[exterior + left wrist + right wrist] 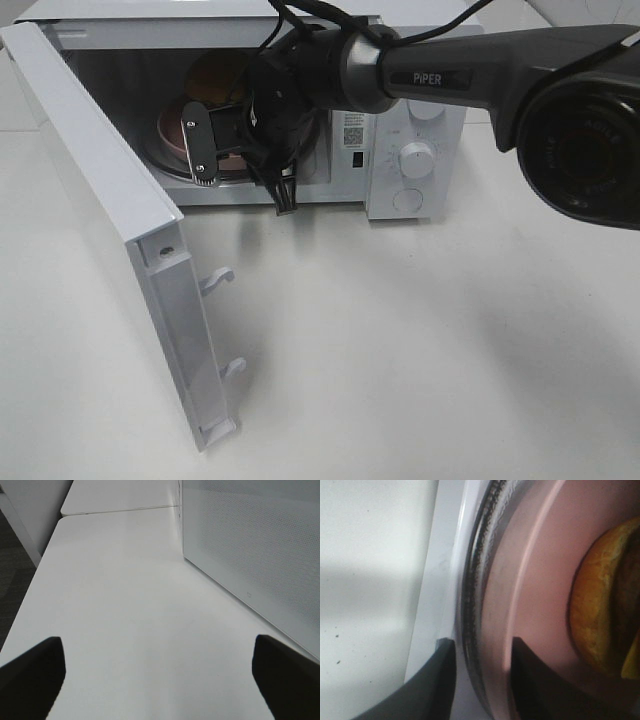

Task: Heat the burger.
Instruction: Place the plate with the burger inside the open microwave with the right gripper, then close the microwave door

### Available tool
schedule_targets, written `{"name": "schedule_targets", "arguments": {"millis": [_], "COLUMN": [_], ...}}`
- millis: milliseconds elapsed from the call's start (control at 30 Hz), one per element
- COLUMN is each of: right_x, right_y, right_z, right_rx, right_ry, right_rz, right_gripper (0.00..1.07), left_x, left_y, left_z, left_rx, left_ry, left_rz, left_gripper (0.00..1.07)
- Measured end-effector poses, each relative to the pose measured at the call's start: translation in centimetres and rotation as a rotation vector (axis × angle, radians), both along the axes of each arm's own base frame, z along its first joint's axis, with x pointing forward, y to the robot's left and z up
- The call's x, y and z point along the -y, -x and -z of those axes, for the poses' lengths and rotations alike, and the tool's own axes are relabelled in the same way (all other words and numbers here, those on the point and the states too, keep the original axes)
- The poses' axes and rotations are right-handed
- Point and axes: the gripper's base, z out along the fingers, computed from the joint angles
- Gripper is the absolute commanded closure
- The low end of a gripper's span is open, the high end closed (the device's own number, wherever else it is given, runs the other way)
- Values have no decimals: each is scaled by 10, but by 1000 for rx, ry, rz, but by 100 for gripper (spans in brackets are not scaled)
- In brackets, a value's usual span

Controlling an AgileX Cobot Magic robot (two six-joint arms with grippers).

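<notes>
- Ext. high view:
  - Microwave (415, 160) stands on the table (400, 350). Its door (110, 220) is swung fully open at the unit's hinge side, w/ two latch hooks on the free edge.
  - Burger (215, 80) is inside the microwave cavity, toward the rear. Only the golden-brown bun shows; the rest is masked by the R arm (430, 75).
  - Pink plate (170, 130) sits under the burger on the glass turntable (160, 162), in the cavity.
  - R arm enters the cavity through the door opening, and its end is over the plate's front part.
  - A round knob (415, 158) is on the microwave's control panel, beside the cavity.
- L wrist view:
  - L gripper (157, 647) is outside the microwave, above bare table. Jaws are spread wide, w/ nothing between them and nothing held.
  - A white panel (250, 545) w/ a fine dot pattern stands close by. Cannot tell if it is the door or a microwave side wall.
- R wrist view:
  - R gripper (482, 680) is inside the microwave at the cavity's front edge. Jaws are parted approx. halfway and straddle the plate rim and turntable rim.
  - Pad contact w/ the plate cannot be confirmed, and no clamp is visible.
  - Burger is on the plate, well inside the rim and clear of both jaws. Bun edge and dark patty are visible.
</notes>
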Motion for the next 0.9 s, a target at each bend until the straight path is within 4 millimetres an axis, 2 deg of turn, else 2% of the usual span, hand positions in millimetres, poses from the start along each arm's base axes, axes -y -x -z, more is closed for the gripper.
{"name": "schedule_targets", "arguments": {"millis": [167,233,300,333,400,500,567,833,900], "right_x": [1,1,0,0,2,4,8,16,22], "right_y": [1,1,1,1,4,6,14,26,34], "right_z": [1,1,1,1,0,0,0,-3,-15], "right_rx": [-19,-25,-31,-31,-43,-47,-45,-19,20], "right_ry": [-6,-16,-28,-28,-33,-29,-35,-40,-44], "right_rz": [22,30,39,39,49,49,31,-13,-43], "right_gripper": [66,62,51,51,38,36,32,31,31], "left_x": [0,0,0,0,0,0,0,0,0], "left_y": [0,0,0,0,0,0,0,0,0], "left_z": [0,0,0,0,0,0,0,0,0], "left_rx": [0,0,0,0,0,0,0,0,0], "left_ry": [0,0,0,0,0,0,0,0,0], "left_rz": [0,0,0,0,0,0,0,0,0], "left_gripper": [12,12,12,12,12,12,12,12,12]}}
